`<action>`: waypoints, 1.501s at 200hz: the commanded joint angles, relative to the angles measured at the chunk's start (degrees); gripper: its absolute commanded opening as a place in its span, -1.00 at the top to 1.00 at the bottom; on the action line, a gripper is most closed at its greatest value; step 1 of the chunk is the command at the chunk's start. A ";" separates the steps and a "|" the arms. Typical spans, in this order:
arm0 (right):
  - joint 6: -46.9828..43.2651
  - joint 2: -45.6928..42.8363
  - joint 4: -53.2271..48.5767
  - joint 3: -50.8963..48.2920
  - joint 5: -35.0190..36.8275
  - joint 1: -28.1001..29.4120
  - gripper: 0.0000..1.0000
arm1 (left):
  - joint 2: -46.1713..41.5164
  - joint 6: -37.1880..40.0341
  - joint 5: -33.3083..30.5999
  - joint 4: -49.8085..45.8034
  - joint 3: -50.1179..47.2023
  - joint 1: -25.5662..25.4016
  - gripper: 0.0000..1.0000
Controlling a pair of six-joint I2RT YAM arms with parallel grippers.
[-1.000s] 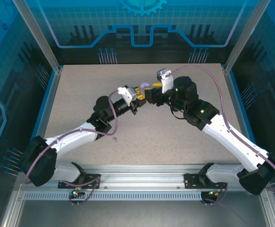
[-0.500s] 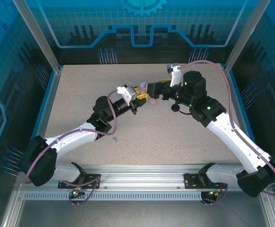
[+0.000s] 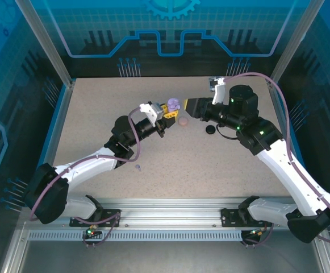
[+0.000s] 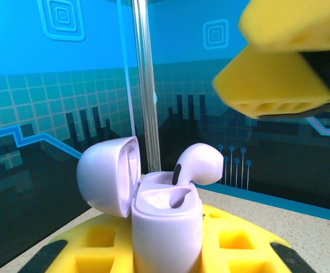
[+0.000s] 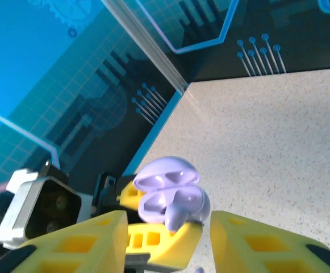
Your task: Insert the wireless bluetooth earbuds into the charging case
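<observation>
Charging case (image 3: 174,104) well inside table (image 3: 96,114) edges.

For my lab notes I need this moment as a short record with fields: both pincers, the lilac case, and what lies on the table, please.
Left pincer: shut on the lilac case, holding it upright
Case lid: open, swung to one side
Lilac earbud: stem in one socket, head above the rim
Other socket: looks empty
Right pincer: open, empty, beside the case, not touching it
On the table: pink round object, black round object, apart from each other
</observation>
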 commanded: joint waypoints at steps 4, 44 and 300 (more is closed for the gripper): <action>5.50 -0.87 -1.68 0.45 -5.19 0.09 0.49 | 0.66 -0.64 -1.20 2.20 -0.19 -0.14 1.00; 6.95 0.91 -0.94 1.38 -5.92 3.75 0.77 | 0.97 -0.44 -1.29 2.02 0.18 -0.12 1.00; 3.75 7.32 -2.21 3.43 -5.37 -2.04 0.92 | -1.23 -1.36 1.17 1.66 0.04 -0.15 1.00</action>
